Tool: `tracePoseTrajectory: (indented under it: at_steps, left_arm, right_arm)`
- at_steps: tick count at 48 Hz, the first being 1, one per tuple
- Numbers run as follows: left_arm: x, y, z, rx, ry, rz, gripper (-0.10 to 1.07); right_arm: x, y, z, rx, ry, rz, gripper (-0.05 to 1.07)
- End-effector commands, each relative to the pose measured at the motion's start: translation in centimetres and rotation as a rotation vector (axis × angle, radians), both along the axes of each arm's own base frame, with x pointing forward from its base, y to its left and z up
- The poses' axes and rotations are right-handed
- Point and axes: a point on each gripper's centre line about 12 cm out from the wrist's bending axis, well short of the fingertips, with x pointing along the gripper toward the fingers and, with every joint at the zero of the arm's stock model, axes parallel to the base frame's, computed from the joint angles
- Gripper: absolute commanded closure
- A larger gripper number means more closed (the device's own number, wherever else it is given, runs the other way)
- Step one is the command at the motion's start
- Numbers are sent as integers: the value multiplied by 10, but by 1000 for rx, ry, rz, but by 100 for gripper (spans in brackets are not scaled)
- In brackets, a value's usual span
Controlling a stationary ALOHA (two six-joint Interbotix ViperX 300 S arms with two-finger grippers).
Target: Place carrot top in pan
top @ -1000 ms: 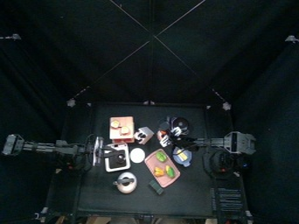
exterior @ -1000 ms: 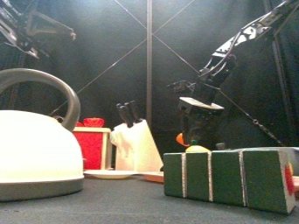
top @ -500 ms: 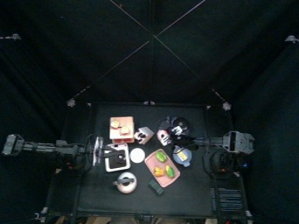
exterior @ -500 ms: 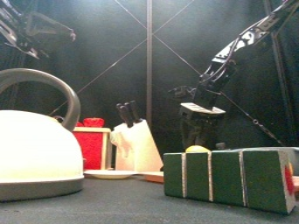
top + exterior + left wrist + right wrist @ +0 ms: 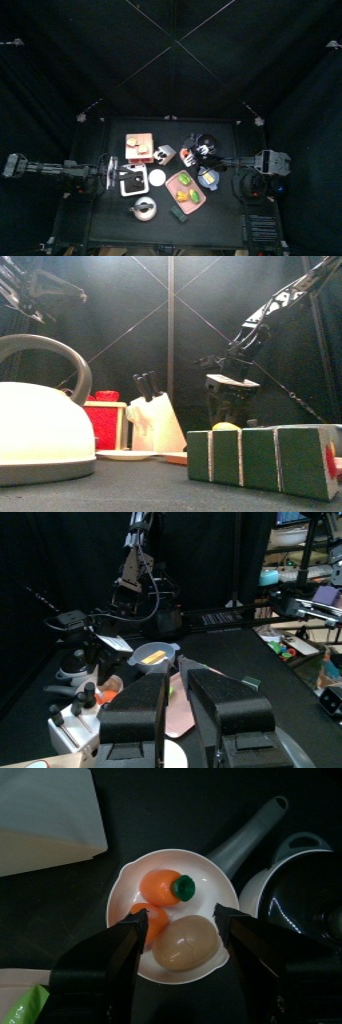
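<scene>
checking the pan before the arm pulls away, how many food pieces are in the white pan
3 visible: the orange carrot top with its green cap, a second orange piece, and a beige rounded piece beside it, all in the white pan between the open right gripper jaws. Others may be hidden.

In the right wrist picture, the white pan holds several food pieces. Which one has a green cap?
The round orange carrot top has the dark green cap on its side. The plain beige egg-shaped piece beside it in the white pan has none.
</scene>
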Motion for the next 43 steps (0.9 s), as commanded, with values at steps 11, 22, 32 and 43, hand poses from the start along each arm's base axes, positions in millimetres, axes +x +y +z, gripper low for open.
tracePoseTrajectory:
  at_steps: [11,22,32,43]
  left_arm:
    - [1,0,6,0,-23,0,38]
    - [1,0,6,0,-21,0,38]
    - [1,0,6,0,-20,1,38]
    - [1,0,6,0,-20,1,38]
  right_arm:
    - [5,-1,12,4,-42,-11,13]
    - [5,1,12,14,-46,-16,14]
    - [6,2,12,26,-53,-25,14]
    - [6,5,11,54,-63,-45,14]
